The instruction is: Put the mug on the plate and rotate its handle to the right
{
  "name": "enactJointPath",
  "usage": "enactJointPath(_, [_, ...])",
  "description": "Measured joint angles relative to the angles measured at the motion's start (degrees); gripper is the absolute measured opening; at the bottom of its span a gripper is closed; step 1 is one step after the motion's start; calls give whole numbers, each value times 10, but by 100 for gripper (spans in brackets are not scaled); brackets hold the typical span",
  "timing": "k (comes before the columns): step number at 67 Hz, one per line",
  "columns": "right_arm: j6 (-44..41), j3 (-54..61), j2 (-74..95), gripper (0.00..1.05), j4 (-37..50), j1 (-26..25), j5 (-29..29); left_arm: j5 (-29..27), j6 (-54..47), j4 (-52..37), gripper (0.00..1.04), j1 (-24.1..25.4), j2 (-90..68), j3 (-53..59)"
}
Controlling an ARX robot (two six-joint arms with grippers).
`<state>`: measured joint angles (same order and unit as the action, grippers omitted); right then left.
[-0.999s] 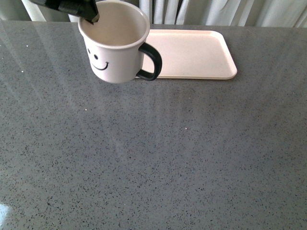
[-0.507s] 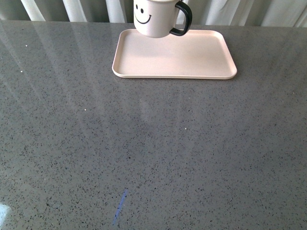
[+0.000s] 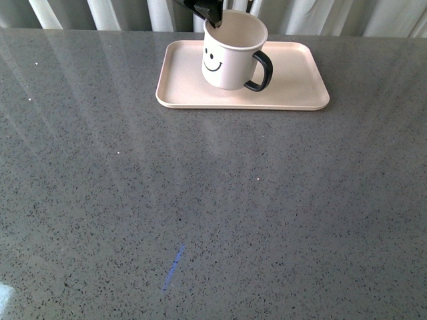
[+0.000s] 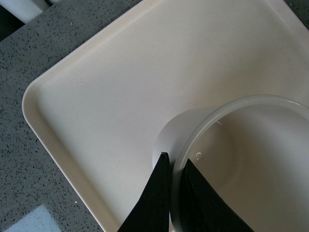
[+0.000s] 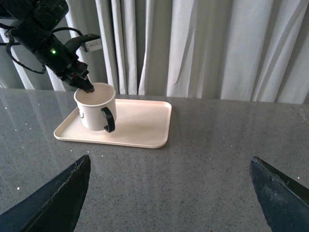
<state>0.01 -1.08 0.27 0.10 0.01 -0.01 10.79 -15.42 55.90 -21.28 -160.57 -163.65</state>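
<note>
The cream-white mug (image 3: 228, 61) with a black smiley face is held upright just above the pale pink plate (image 3: 293, 87), near its middle. Its black handle (image 3: 261, 72) points right and a little toward me. My left gripper (image 3: 215, 19) is shut on the mug's far-left rim, one finger inside and one outside, as the left wrist view shows (image 4: 175, 164). In the right wrist view the mug (image 5: 95, 112) hangs just above the plate (image 5: 140, 125) with the left arm above it. My right gripper (image 5: 169, 166) is open and empty, over bare table well away from the plate.
The grey speckled table (image 3: 213, 213) stretches wide in front of the plate. White curtains (image 5: 203, 48) hang behind the table's far edge. A faint blue streak (image 3: 173, 267) lies on the table near the front.
The mug was carried from the plate's left, high over its far edge, then lowered toward the plate. Its handle still points right.
</note>
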Motion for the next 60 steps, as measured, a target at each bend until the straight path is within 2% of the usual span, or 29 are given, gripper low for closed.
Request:
enactJointPath(57, [0, 0, 0, 96, 0, 0, 0, 2, 57, 1, 2, 0, -46, -18])
enactJointPath(60, [0, 0, 0, 96, 0, 0, 0, 3, 59, 0, 8, 1, -46, -18])
